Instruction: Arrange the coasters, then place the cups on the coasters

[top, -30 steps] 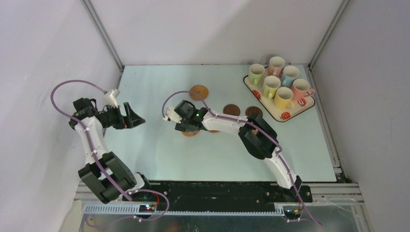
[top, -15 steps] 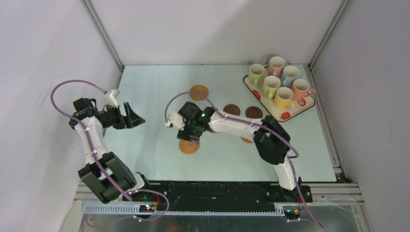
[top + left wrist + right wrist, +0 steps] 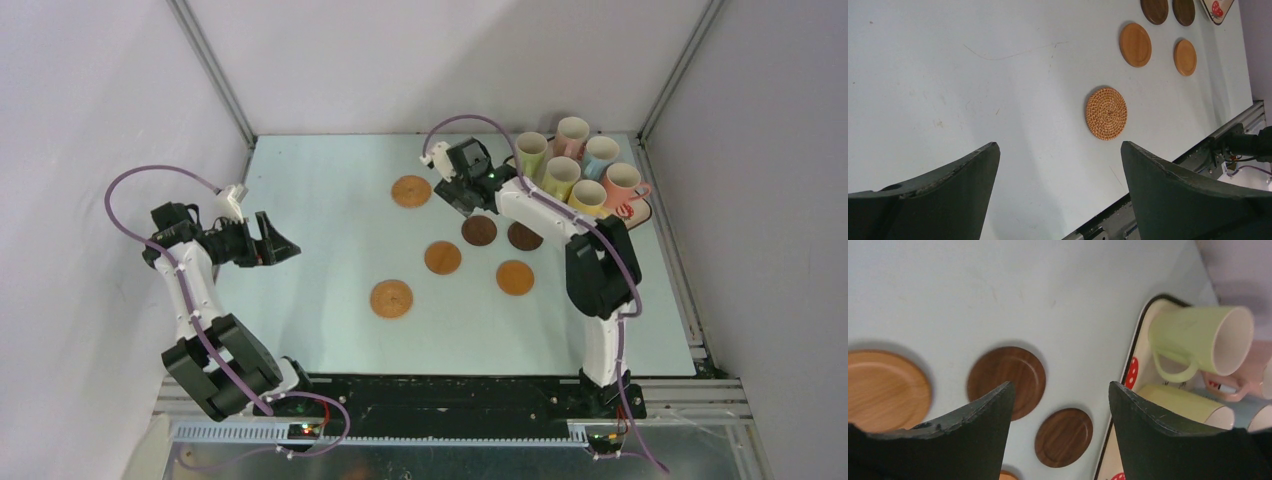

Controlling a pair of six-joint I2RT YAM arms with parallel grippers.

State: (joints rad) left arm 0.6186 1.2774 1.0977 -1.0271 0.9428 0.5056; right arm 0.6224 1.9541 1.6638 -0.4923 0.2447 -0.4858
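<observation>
Six coasters lie apart on the table: a woven one [image 3: 391,298] [image 3: 1106,113] nearest the front, orange ones [image 3: 442,257] [image 3: 515,277] [image 3: 411,190] and two dark brown ones [image 3: 479,230] [image 3: 524,236] [image 3: 1006,381] [image 3: 1064,437]. All the cups stand on the strawberry tray [image 3: 640,216]: pale green [image 3: 530,152] [image 3: 1200,342], pink [image 3: 572,132], blue [image 3: 601,152], green [image 3: 561,177], yellow [image 3: 587,197] [image 3: 1183,402], pink [image 3: 622,180]. My right gripper [image 3: 458,193] [image 3: 1060,384] hangs open and empty above the dark brown coasters, just left of the tray. My left gripper [image 3: 280,245] [image 3: 1059,145] is open and empty over bare table at the left.
The tray sits in the back right corner against the frame posts. The table's metal front rail [image 3: 1208,145] runs below the woven coaster. White walls close in the back and both sides.
The right arm left the woven coaster at the front of the group and swung back and right toward the tray, jaws still open. The left arm has not moved.
</observation>
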